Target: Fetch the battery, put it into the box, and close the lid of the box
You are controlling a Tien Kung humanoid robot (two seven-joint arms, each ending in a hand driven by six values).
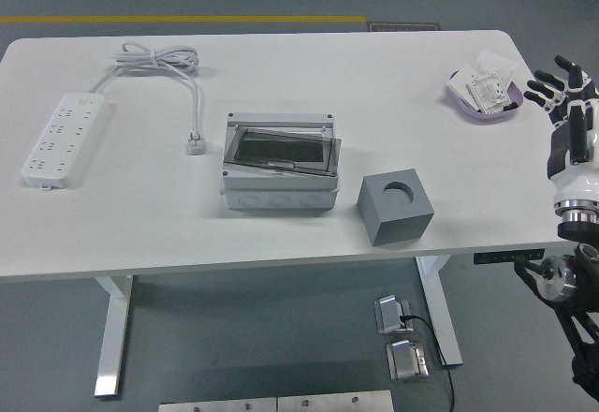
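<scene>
A white worktop (393, 66) carries the box, a block, a dish and a power strip. Near its middle sits the box (279, 164), a light grey junction-style enclosure with a dark, smoky see-through lid (284, 149); the lid lies slightly askew over the opening rather than seated flat. Just to the right of the box, close to the worktop's near edge, stands a grey cube block (396, 207) with a round hole in its top face.

At the far right of the worktop is a shallow lilac dish (482, 99) holding small white packs with printed faces. Whether any of these is the battery cannot be told at this size, and no other object in view is clearly a battery.

On the left lies a white power strip (62, 138), its coiled cable (154, 59) running along the far side and ending in a plug (196, 143) that rests left of the box, apart from it.

The right hand (564, 91) is raised beyond the worktop's right edge, just right of the lilac dish and not touching it. Its fingers (545, 80) are spread wide and hold nothing.
</scene>
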